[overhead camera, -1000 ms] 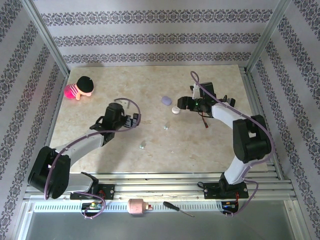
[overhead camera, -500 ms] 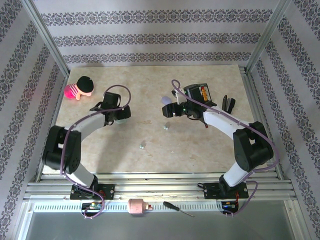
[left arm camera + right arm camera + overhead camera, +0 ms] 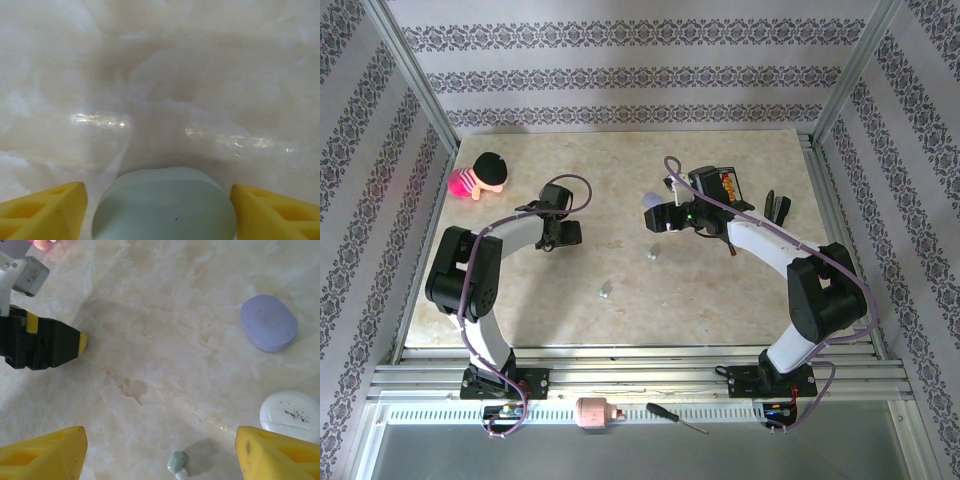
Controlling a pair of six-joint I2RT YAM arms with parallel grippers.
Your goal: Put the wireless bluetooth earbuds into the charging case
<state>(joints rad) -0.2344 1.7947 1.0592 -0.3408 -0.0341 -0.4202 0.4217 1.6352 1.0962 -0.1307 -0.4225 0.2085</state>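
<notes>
Earbuds (image 3: 651, 254) lay loose on the table (image 3: 720, 300), and none sat in a case as far as I could see. One small clump was at 6 o'clock from my right gripper (image 3: 658, 217). A second earbud clump (image 3: 605, 292) was out toward 7 o'clock, well apart from the first.

In the right wrist view, a pale green bud (image 3: 176, 461) lay at the bottom edge with a white bit touching it at 6 o'clock. The lavender case (image 3: 269, 322) was at 1 o'clock from it and the white case (image 3: 290, 416) at 2 o'clock. Both lids looked closed. My right gripper's yellow fingers (image 3: 45, 455) stood wide apart above the bud, holding nothing.

In the left wrist view, the pale green case (image 3: 165, 212) sat flat on the table, lid apparently down. My left gripper (image 3: 159, 192) straddled it, with one yellow finger just beside each flank. I could not tell whether they pressed on it or stood just clear of it.

I judged the task barely started. No case was open and no bud had been picked or seated. A case had to be secured and opened, then each bud lifted and dropped in.

Outward, a doll (image 3: 480, 175) sat at 10 o'clock from my left gripper, well apart.
</notes>
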